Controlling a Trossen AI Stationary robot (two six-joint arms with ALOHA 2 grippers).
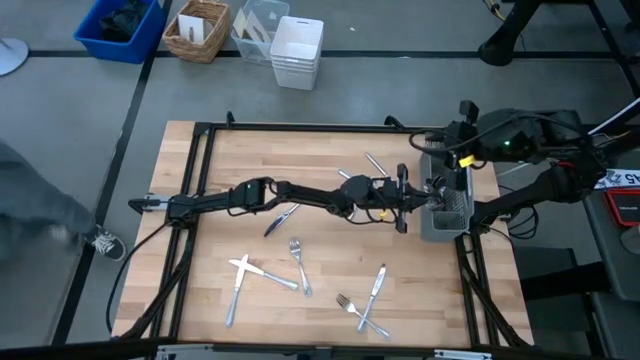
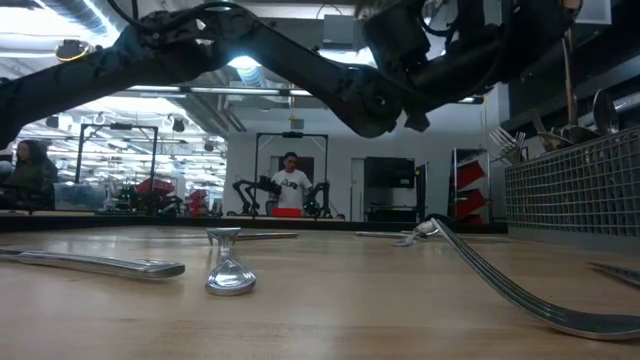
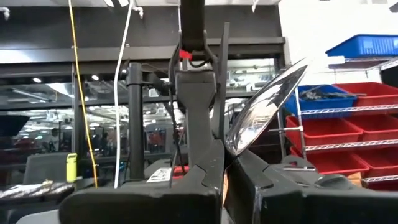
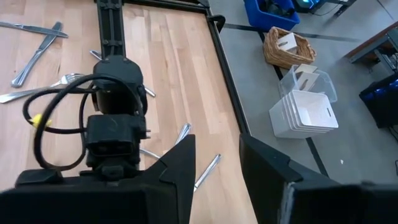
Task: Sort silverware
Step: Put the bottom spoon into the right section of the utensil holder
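The left pincer (image 1: pixel 402 192) is clamped on a spoon (image 3: pixel 264 109) beside the mesh caddy (image 1: pixel 447 212). The right pincer (image 4: pixel 217 168) stands partly open above the surface's (image 1: pixel 330 290) far edge. Some pieces already stand in the caddy, while forks and knives (image 1: pixel 372 290) remain scattered, so sorting looks partway done.

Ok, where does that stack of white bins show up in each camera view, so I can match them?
High view: the white bins sit at the top, on the floor beyond the table.
Low view: not in it.
Left wrist view: not in it.
Right wrist view: on the floor past the table's edge.
Shared landmark: the wicker basket stands near the bins in both those views.
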